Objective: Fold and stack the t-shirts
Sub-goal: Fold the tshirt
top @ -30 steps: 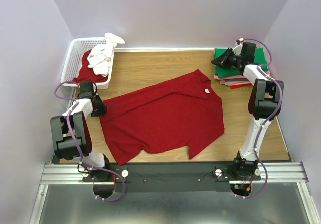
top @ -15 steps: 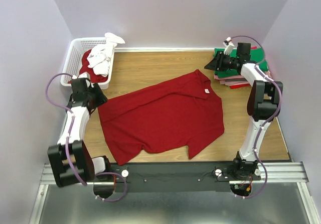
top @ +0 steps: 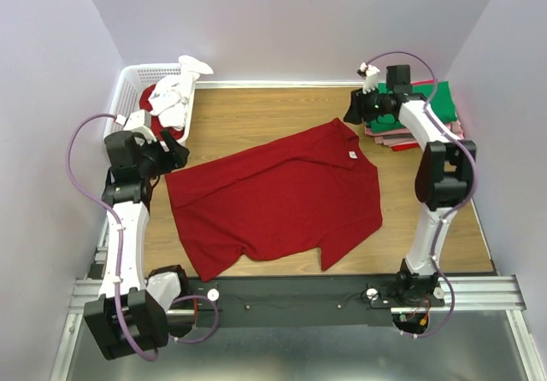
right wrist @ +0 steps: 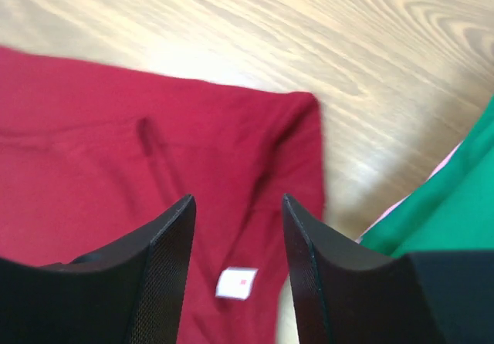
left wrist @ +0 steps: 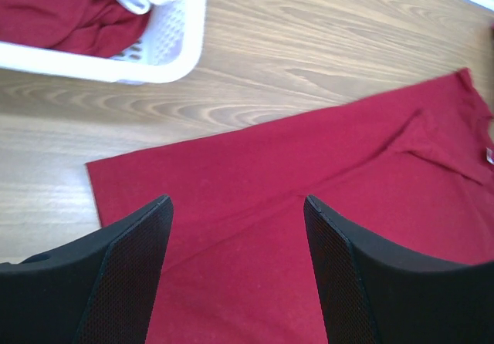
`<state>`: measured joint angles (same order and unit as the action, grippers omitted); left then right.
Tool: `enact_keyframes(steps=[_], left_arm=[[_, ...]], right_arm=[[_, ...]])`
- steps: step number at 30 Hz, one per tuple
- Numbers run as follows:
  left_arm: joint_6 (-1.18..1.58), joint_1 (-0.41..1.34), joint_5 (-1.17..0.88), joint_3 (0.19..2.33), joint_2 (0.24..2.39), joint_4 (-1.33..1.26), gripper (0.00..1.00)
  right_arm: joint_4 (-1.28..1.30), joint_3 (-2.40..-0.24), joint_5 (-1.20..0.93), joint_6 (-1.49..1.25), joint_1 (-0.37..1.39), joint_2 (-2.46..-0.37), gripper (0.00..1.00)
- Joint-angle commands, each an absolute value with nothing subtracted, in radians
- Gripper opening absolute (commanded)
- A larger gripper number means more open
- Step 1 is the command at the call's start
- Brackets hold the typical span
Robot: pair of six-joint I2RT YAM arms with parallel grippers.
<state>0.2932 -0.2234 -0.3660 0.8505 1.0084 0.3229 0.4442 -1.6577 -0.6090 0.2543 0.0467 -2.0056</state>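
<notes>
The dark red t-shirt (top: 273, 197) lies spread and flat in the middle of the wooden table (top: 256, 112), set slantwise, with its white neck label (top: 351, 154) toward the far right. Its near hem comes close to the table's near edge. Bare wood is open along its far side, between it and the white basket (top: 126, 99) in the far left corner. A narrower strip is free between its far sleeve and the folded stack (top: 438, 106) in the far right corner, green on top. White and red shirts (top: 167, 99) fill the basket. The side walls stand close to both arms.

The left gripper (top: 175, 153) hangs above the shirt's left edge just beside the basket, its fingers (left wrist: 131, 274) spread wide and holding nothing. The right gripper (top: 355, 108) hangs over the shirt's far sleeve corner, beside the stack, also wide and empty.

Compared with a second ago, the left arm is stretched out further and its gripper is higher up the table, and the right gripper has moved slightly toward the shirt. The shirt itself has hardly changed
</notes>
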Motion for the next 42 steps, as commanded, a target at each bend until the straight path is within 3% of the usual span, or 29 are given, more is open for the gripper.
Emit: enact_keyframes(steps=[1,8,11,35,42], left_arm=[[0.273,-0.225,-0.443,0.822,0.937,0.295,0.77],[0.296,-0.225,-0.482,0.769,0.922,0.242,0.77],[0.288,-0.224,-0.486,0.772,0.94,0.239,0.76],[0.314,-0.225,-0.492,0.712,0.965,0.176,0.76],[0.314,-0.224,-0.492,0.707,0.969,0.175,0.76]], right_arm=[[0.488,-1.826,-0.463,0.223,0.074,-2.168,0.56],[0.503,-2.066,-0.39,0.18,0.11,-2.374,0.52],[0.511,-2.092,-0.434,0.126,0.113,-2.413,0.38],[0.509,-2.063,-0.126,0.222,0.209,-2.441,0.37],[0.509,-2.04,-0.12,0.23,0.21,-2.422,0.17]])
